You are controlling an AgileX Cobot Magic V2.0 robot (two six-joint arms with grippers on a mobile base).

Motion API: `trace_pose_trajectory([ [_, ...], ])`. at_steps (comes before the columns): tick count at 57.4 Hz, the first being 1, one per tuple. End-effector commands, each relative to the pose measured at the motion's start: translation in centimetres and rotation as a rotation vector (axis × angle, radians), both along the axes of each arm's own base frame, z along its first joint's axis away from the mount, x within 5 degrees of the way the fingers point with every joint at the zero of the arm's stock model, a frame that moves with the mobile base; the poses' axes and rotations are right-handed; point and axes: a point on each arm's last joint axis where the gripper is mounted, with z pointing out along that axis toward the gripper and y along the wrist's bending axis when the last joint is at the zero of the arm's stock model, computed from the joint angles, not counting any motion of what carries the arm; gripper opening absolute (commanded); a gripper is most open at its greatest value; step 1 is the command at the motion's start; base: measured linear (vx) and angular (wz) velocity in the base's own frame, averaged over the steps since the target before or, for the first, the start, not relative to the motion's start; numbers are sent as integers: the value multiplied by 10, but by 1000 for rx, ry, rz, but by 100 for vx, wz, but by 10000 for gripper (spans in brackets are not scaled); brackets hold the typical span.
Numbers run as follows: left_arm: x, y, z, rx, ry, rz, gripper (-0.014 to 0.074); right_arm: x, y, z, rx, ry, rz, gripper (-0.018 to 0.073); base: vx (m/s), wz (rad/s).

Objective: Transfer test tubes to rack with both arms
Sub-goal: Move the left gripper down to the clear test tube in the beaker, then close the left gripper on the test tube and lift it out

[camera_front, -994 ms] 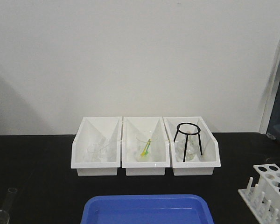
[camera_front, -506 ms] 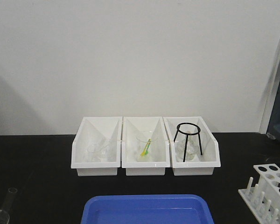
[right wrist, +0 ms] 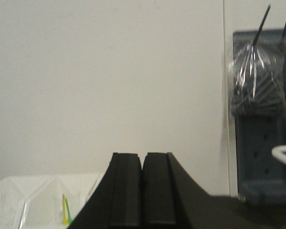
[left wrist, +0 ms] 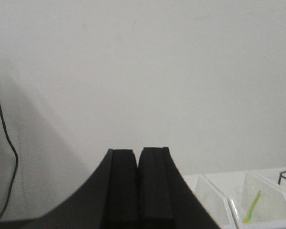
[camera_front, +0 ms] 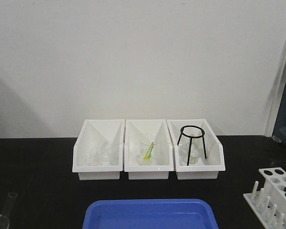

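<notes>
**Item 1 — slender clear glass test tube** (camera_front: 8, 203). It lies on its side on the black tabletop (camera_front: 38, 162) at the near left edge of the front view, open rim pointing away from you. Only one tube can be made out, and a clear round rim just beside it is cut off by the frame. Treat the tube as light, stiff, slick and breakable. It will likely roll if nudged, so take it across the middle of its length with gentle pressure, never at the rim.

**Item 2 — small white plastic rack with round holes and upright pegs** (camera_front: 275, 191). It stands at the near right edge, well apart from the tube. The holes you can see look empty.

**Item 3 — left gripper** (left wrist: 138, 155). Its jaws are pressed together with nothing between them, and it faces the wall.

**Item 4 — right gripper** (right wrist: 143, 157). Same condition — jaws together, nothing held. Neither arm shows in the front view.

**Item 5 — surroundings.**
- Three white slope-fronted plastic bins (camera_front: 148, 171) stand in a row at the back, and the right one holds a black wire tripod (camera_front: 188, 155).
- A blue plastic tray (camera_front: 150, 203) sits near centre, between tube and rack.

**Change against the earlier front views:** none you can rely on. Tube, rack, bins and tray sit where they did, and the tube at most looks a little fainter.
</notes>
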Motion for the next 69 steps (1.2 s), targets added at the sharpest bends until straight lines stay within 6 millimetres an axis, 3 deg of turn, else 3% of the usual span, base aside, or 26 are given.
trace_pose_trajectory([
  [1,11,0,51,13,-84,20,-20,5,0,52,-15,-93,-6,-8,0,0],
  [9,49,-4,96,21,-16,12,-20,40,0,97,-32,-38,-11,-8,0,0],
  [16,82,-7,108,26,47,10,-20,69,1,112,-33,11,-10,-8,0,0],
  [25,103,-9,103,24,113,6,-18,98,1,105,-22,93,-6,-8,0,0],
  [37,111,-11,95,33,178,-1,59,105,1,99,-24,144,-6,22,0,0],
  [47,112,-11,93,64,196,2,233,105,1,99,-24,145,-6,148,0,0],
  [58,119,-13,80,164,311,-6,465,105,1,99,-24,144,-6,431,0,0],
  [69,139,-17,48,280,562,-51,534,105,1,100,-24,133,-6,607,0,0],
])
